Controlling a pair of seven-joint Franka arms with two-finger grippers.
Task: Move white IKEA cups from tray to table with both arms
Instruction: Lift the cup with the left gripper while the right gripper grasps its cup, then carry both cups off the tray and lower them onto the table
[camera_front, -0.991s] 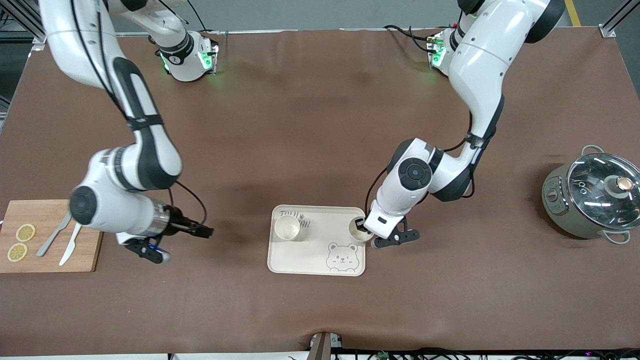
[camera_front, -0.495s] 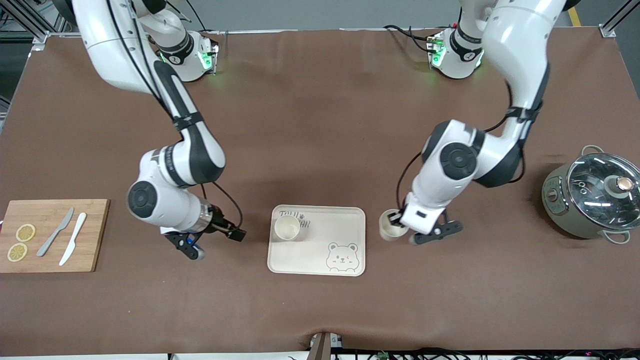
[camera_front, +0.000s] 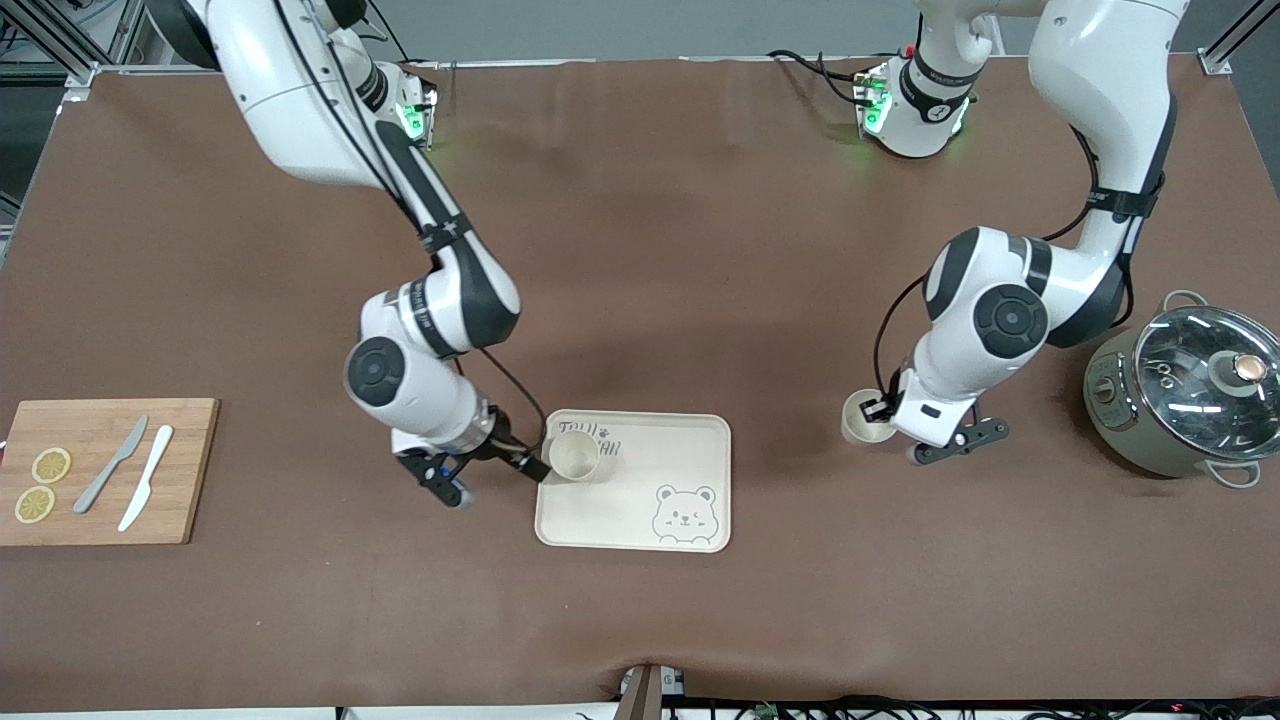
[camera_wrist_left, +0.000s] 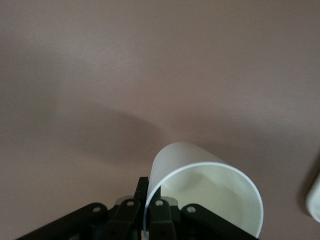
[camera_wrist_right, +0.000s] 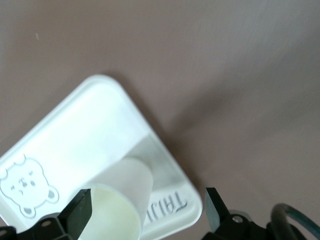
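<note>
One white cup (camera_front: 573, 455) stands on the bear-printed tray (camera_front: 650, 470), in the corner toward the right arm's end by the raised lettering. My right gripper (camera_front: 535, 463) is open at that cup. In the right wrist view the cup (camera_wrist_right: 120, 197) sits between the fingers (camera_wrist_right: 80, 210) of my right gripper (camera_wrist_right: 147, 207), close to one of them, on the tray (camera_wrist_right: 90, 125). My left gripper (camera_front: 882, 412) is shut on the rim of the second white cup (camera_front: 862, 420), over bare table between tray and pot. In the left wrist view my left gripper (camera_wrist_left: 148, 202) pinches the cup's (camera_wrist_left: 210, 190) wall.
A grey-green pot with a glass lid (camera_front: 1190, 390) stands at the left arm's end. A wooden cutting board (camera_front: 185, 480) with two lemon slices (camera_front: 50, 465) and two knives (camera_front: 112, 465) lies at the right arm's end.
My left gripper carried its cup off the tray toward the pot. My right arm swung from beside the cutting board to the cup on the tray.
</note>
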